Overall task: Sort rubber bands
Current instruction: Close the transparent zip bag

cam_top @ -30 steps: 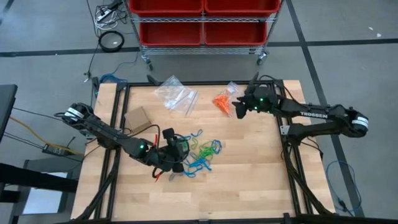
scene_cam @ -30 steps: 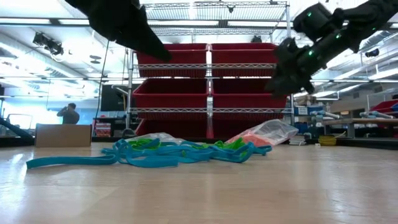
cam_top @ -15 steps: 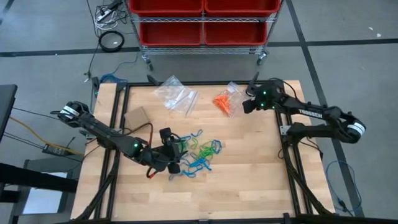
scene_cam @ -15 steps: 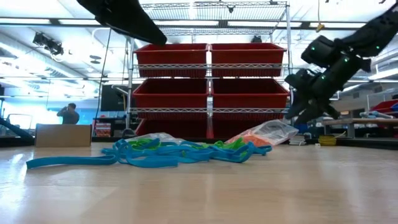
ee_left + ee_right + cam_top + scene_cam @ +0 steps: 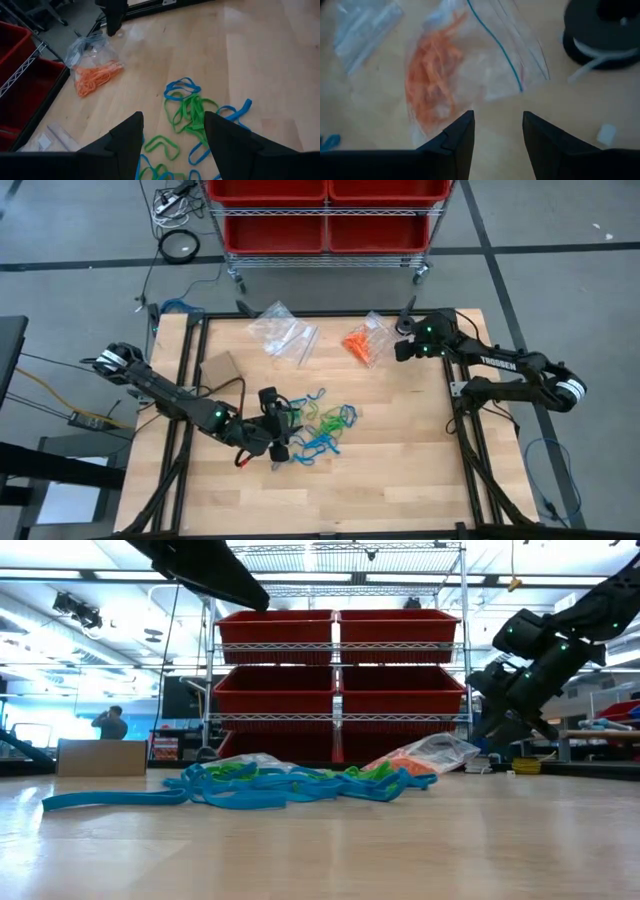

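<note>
A loose heap of blue and green rubber bands lies in the middle of the table, also seen in the low view and the left wrist view. My left gripper hovers open above the heap's left side, nothing between its fingers. Orange rubber bands lie inside a clear bag at the far right of the table. My right gripper stands open just right of that bag, low over the table, its fingers empty.
Empty clear bags lie at the far middle, and a small cardboard box sits at the left. A black spool rests near the far right corner. Red bins on a wire rack stand beyond the far edge.
My right gripper has dropped toward the table and shifted a little toward the right edge, rolling as it went; it now stands beside the orange bag instead of high over it. The bands and bags have stayed where they were.
</note>
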